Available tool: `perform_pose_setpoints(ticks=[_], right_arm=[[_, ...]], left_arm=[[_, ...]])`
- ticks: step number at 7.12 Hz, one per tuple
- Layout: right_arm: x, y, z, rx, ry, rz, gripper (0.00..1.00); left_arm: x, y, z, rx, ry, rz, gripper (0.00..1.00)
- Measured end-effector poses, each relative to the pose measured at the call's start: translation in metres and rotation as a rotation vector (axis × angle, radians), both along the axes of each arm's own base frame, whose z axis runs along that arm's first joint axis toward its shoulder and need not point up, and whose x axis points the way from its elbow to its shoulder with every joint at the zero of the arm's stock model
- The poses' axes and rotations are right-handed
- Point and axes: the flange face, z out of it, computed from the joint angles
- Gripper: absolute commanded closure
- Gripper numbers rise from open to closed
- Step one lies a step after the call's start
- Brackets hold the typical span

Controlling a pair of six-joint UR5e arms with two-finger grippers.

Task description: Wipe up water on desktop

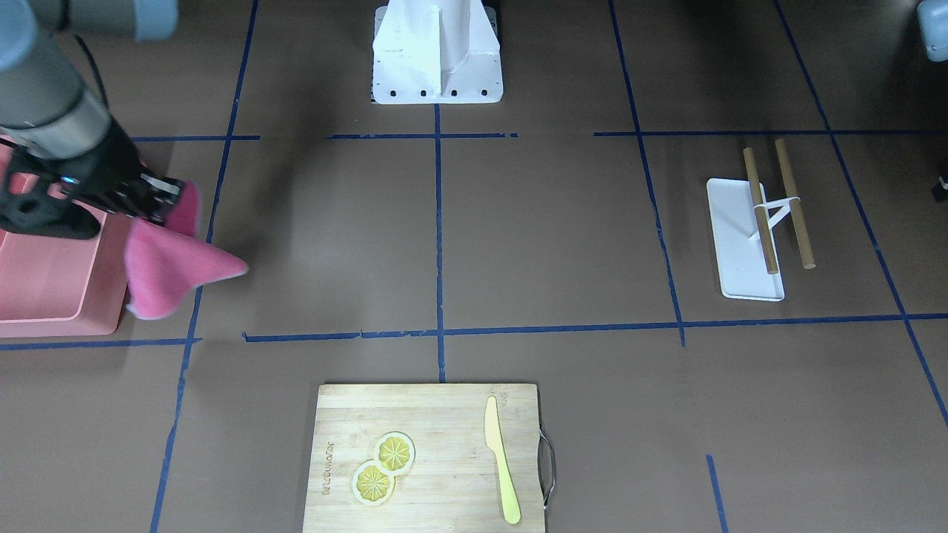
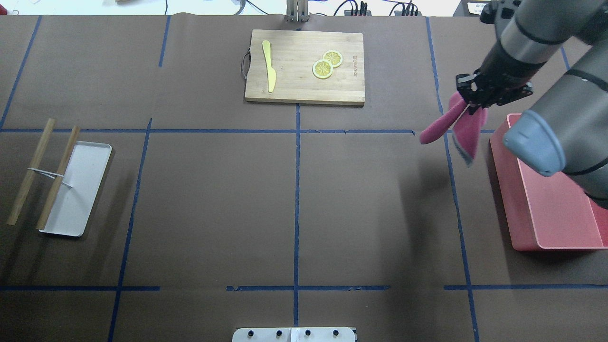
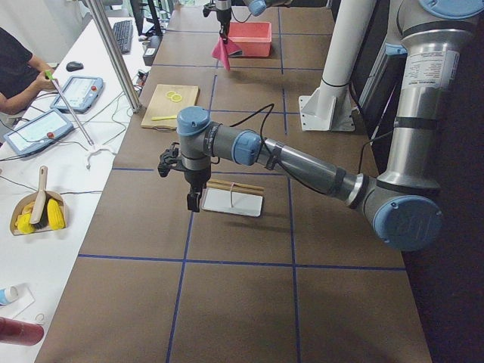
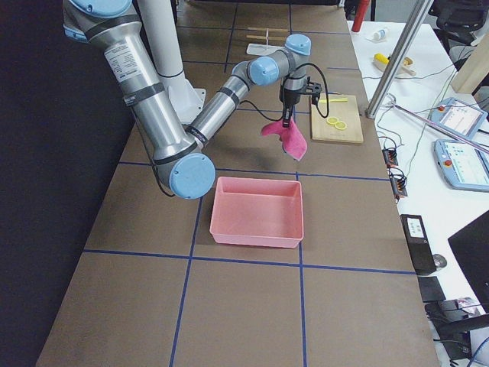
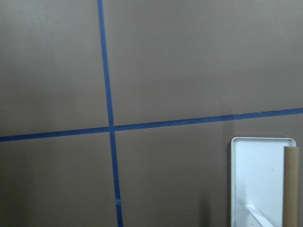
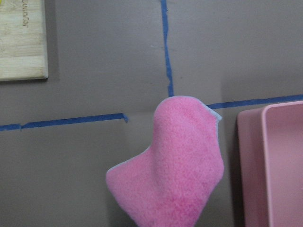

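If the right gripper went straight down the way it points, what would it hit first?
Likely bare desktop beside the pink bin; the hanging pink cloth would land before the right gripper.

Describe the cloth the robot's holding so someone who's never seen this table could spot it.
On the brown desktop, find the pink bin at the robot's right. Beside it, the right claw pinches a fuzzy cloth, dangling. Pink like the bin, but soft and limp.

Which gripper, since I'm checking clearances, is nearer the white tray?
Left. The left gripper hangs close by the white tray; the right gripper holds a pink cloth far off at the opposite end.
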Motion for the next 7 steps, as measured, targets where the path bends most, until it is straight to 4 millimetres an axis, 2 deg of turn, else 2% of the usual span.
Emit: perform_pose_setpoints(ticks=[1,2,3,4,5,6,7], right_arm=[[0.038,0.004,0.010,0.031,0.005,-0.032,1.00],[0.073,0.006,0.027,0.042,-0.012,-0.059,1.00],[0.108,0.011,0.058,0.043,-0.035,-0.093,1.00],[0.133,0.021,0.095,0.035,-0.042,-0.133,0.99],[0.146,0.033,0.127,0.020,-0.038,-0.172,0.94],[0.151,0.040,0.146,0.009,-0.034,-0.197,0.01],[0.153,0.043,0.158,-0.004,-0.031,-0.206,0.00]], left_arm=[[-0.021,-0.001,0.031,-0.020,0.019,0.030,0.00],[-0.046,-0.001,0.071,-0.029,0.050,0.071,0.00],[-0.062,0.001,0.102,-0.034,0.076,0.099,0.00],[-0.069,0.004,0.124,-0.036,0.087,0.112,0.00],[-0.071,0.007,0.143,-0.030,0.091,0.117,0.00],[-0.072,0.007,0.157,-0.028,0.092,0.118,0.00],[-0.072,0.007,0.165,-0.029,0.092,0.118,0.00]])
